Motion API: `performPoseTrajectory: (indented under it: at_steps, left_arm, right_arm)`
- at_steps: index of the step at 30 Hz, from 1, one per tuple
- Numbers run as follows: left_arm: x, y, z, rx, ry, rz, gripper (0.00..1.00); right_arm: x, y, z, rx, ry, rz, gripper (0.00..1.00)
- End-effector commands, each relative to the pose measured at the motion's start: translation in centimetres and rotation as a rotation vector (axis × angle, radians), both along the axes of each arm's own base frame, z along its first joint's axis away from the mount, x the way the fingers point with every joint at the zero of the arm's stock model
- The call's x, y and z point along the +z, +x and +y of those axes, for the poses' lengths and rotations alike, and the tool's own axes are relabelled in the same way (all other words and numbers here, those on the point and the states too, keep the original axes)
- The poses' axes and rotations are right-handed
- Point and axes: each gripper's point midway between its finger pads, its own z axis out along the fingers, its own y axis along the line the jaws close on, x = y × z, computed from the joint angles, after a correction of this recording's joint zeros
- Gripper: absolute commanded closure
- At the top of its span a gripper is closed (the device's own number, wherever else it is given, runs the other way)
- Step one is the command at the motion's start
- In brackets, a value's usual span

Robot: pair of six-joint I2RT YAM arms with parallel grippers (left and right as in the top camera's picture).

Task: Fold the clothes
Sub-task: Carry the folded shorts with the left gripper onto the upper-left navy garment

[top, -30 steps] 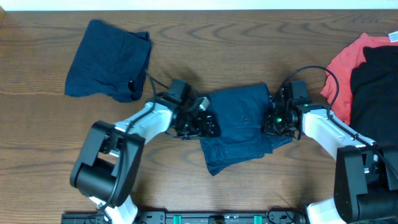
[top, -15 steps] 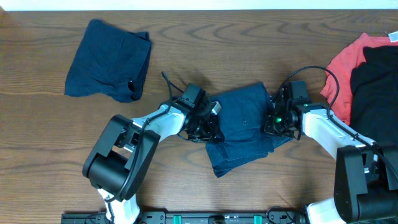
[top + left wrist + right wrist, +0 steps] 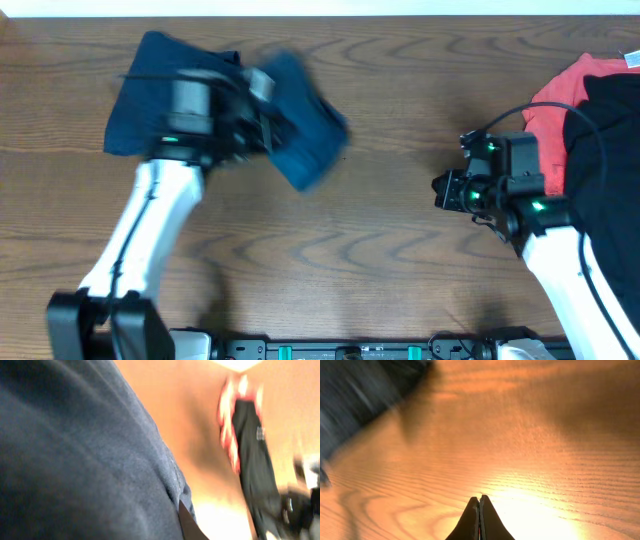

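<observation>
In the overhead view, the folded dark navy fabric shorts (image 3: 305,145) are a soft smear, so you cannot read their edges or folds. The left gripper (image 3: 262,115), at their 9 o'clock, is blurred too, and its jaws are lost against the cloth. The left arm (image 3: 150,215) covers the 4 o'clock part of the second dark navy fabric piece (image 3: 135,100). The coral-red fabric garment (image 3: 555,100) and the black fabric garment (image 3: 610,130) run off the frame at 3 o'clock.

In your left wrist view, blurred navy cloth hides one of the fingers, and the red-and-black heap at 2 o'clock is only a streak. In the right wrist view, a blurred dark patch at 10 o'clock is cut off by the corner; you cannot tell which piece it is.
</observation>
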Motion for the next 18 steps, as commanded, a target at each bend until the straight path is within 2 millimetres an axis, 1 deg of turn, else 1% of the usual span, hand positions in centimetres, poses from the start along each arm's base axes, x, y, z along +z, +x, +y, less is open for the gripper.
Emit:
performPoseTrajectory:
  at_steps: [1,3,6,7,9,11,13,14,18]
  left_arm:
    - [3.8,3.1,4.8,0.100,0.018,-0.176,0.94]
    - [5.3,5.0,8.2,0.184,0.018,-0.262,0.94]
    - [6.2,7.1,13.0,0.298,0.015,-0.339,0.94]
    - [6.1,7.6,14.5,0.332,0.010,-0.349,0.94]
    - [5.3,8.6,17.2,0.399,-0.009,-0.339,0.94]
    - [3.5,9.5,19.4,0.459,-0.041,-0.299,0.94]
    - [1.0,10.3,20.9,0.506,-0.079,-0.237,0.94]
    - [-0.6,10.7,21.4,0.528,-0.104,-0.194,0.94]
    - [-6.2,11.5,21.5,0.525,-0.162,-0.071,0.94]
  right_arm:
    - [2.0,0.0,-0.1,-0.042,0.038,-0.048,0.99]
    - [2.6,-0.1,0.0,-0.039,0.043,-0.068,0.99]
    - [2.7,-0.2,0.0,-0.036,0.047,-0.070,0.99]
    - [2.7,-0.3,0.1,-0.033,0.051,-0.065,0.99]
    - [2.8,-0.4,0.4,-0.023,0.064,-0.063,0.99]
    - [2.9,-0.5,0.7,-0.012,0.079,-0.060,0.99]
    - [2.9,-0.6,0.7,-0.014,0.086,-0.056,0.99]
    - [2.9,-0.6,0.8,-0.015,0.089,-0.055,0.99]
    - [2.9,-0.6,0.8,-0.023,0.096,-0.049,0.98]
